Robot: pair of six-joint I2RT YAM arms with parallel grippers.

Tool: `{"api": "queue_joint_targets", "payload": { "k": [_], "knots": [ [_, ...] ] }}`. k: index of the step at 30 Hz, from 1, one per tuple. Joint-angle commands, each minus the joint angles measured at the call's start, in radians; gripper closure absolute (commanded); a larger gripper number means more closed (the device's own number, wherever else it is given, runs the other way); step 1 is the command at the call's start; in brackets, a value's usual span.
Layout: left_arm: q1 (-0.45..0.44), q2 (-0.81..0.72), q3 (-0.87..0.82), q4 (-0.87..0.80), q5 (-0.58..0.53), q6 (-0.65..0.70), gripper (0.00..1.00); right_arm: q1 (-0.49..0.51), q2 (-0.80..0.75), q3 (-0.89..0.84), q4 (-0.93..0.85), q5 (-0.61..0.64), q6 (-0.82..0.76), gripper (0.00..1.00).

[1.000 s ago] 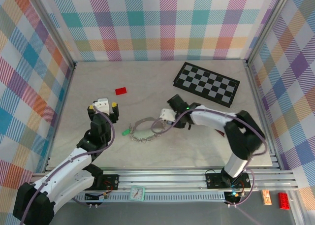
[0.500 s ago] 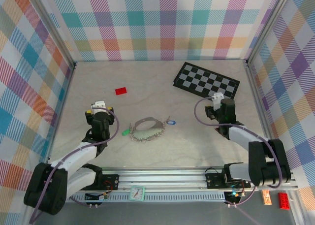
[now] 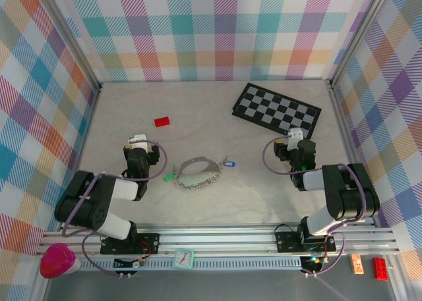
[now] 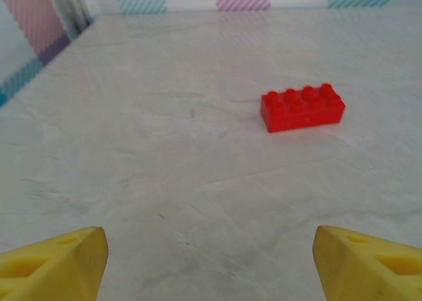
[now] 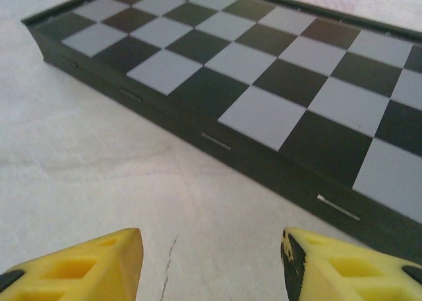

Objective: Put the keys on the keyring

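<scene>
The keyring point(image 3: 196, 172), a floppy loop of silvery chain, lies flat on the table between the two arms. The blue-headed key point(image 3: 229, 162) rests just off its right side and the green-headed key point(image 3: 169, 176) at its left end; whether either is threaded I cannot tell. My left gripper point(image 3: 137, 144) sits left of the ring, apart from it, its yellow fingertips point(image 4: 59, 265) spread wide over bare table. My right gripper point(image 3: 294, 139) is well right of the ring, facing the checkerboard, fingertips point(image 5: 330, 265) open with nothing between them.
A red brick point(image 3: 162, 122) point(image 4: 302, 107) lies ahead of the left gripper. The checkerboard point(image 3: 277, 111) point(image 5: 264, 70) lies at the back right, close in front of the right gripper. Plaid walls enclose the table. A pink object point(image 3: 58, 260) is at the near left rail.
The right arm has pulled back from the keyring to the right, opening, and the blue key now lies free beside the ring. The left arm has lowered its gripper toward the table.
</scene>
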Motion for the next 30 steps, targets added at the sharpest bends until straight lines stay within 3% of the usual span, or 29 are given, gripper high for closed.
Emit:
{"api": "queue_joint_targets", "payload": {
  "k": [1,3,4,5,7,17,23,30],
  "knots": [
    [0.016,0.07,0.003,0.175,0.065,0.025,0.19,-0.012,-0.007,0.029,0.025,-0.039,0.029,0.42],
    [0.019,0.038,0.037,0.06,0.067,0.012,0.17,-0.021,-0.004,0.045,-0.005,-0.042,0.041,0.41],
    [0.021,0.054,0.06,0.046,0.046,0.009,0.03,-0.029,-0.002,0.058,-0.026,-0.044,0.051,0.4],
    [0.029,0.054,0.085,0.0,0.024,-0.01,0.0,-0.036,-0.001,0.064,-0.04,-0.047,0.062,0.4],
    [0.065,0.049,0.119,-0.083,0.045,-0.059,0.0,-0.051,0.001,0.076,-0.059,-0.059,0.074,0.39],
    [0.065,0.049,0.119,-0.083,0.046,-0.056,0.0,-0.053,0.001,0.078,-0.061,-0.06,0.076,0.22],
    [0.084,0.047,0.129,-0.107,0.09,-0.065,0.0,-0.053,0.002,0.078,-0.061,-0.06,0.076,0.0],
    [0.09,0.049,0.135,-0.119,0.103,-0.067,0.0,-0.053,0.002,0.078,-0.062,-0.06,0.076,0.01]
  ]
}}
